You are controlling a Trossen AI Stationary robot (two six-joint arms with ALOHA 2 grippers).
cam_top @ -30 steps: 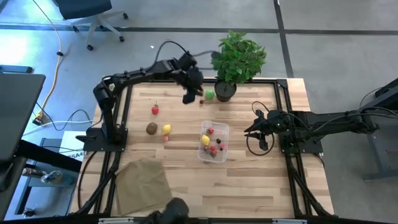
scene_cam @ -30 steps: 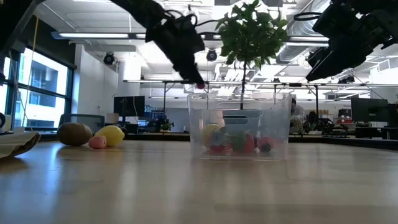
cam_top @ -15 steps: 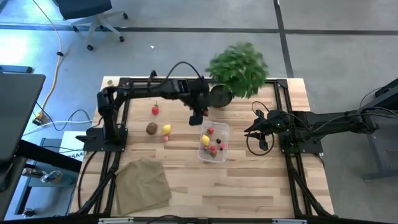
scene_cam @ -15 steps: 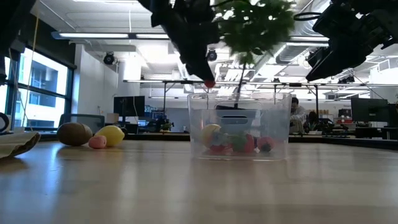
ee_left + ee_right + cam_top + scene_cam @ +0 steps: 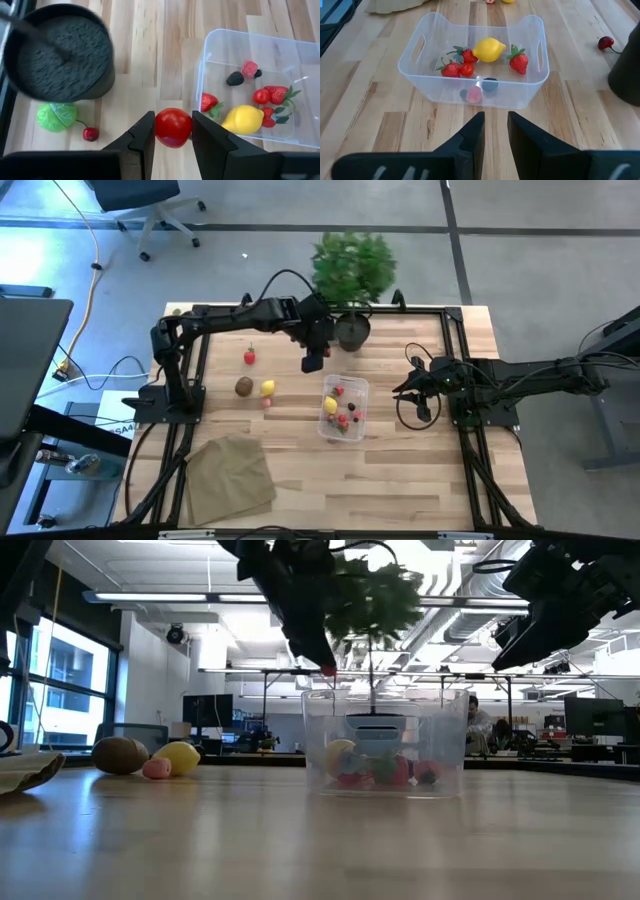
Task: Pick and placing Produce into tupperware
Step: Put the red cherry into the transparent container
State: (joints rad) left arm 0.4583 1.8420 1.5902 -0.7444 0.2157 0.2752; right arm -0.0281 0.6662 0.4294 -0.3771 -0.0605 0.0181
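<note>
Left gripper (image 5: 172,131) clamps red tomato (image 5: 173,127), raised beside tupperware (image 5: 343,408) rim for drop-in; tupperware mid-table holds produce (image 5: 489,50). Right gripper (image 5: 494,131) parked aside, fingers slightly apart, holding nothing

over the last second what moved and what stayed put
The left gripper, jaws shut on a red tomato, swung from beside the potted plant toward the tupperware and now hangs just short of its rim. The plant's foliage swayed left. The right gripper, the fruit in the tupperware, the kiwi and lemon stayed put.
</note>
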